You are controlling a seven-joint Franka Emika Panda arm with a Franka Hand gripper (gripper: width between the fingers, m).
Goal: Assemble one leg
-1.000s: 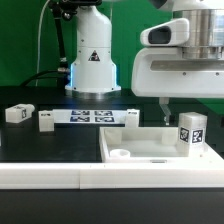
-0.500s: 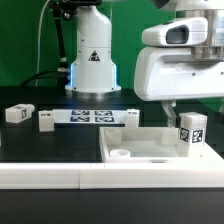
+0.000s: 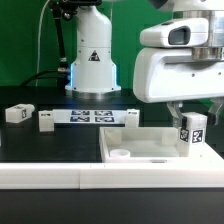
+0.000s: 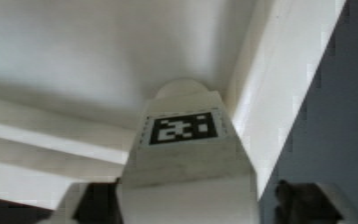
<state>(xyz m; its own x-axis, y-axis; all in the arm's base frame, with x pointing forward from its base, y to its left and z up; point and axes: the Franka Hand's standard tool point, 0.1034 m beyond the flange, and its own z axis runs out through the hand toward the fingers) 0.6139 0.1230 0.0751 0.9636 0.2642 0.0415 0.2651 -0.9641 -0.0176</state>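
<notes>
The leg [image 3: 192, 131], a small white block with marker tags, stands upright on the right part of the large white panel [image 3: 150, 146]. My gripper [image 3: 195, 108] hangs just above the leg's top, fingers apart on either side. In the wrist view the leg [image 4: 185, 150] fills the space between the two dark fingertips [image 4: 94, 205], with a gap showing only on the right side. The gripper is open and holds nothing. The white panel [image 4: 51, 110] lies under the leg.
Three more tagged white blocks lie on the black table: one at the far left [image 3: 18, 114], one next to it [image 3: 46, 121], one near the middle [image 3: 130, 116]. The marker board [image 3: 92, 116] lies between them. The robot base [image 3: 92, 60] stands behind.
My gripper has started to close around the leg. The leg stays upright in the same place on the panel.
</notes>
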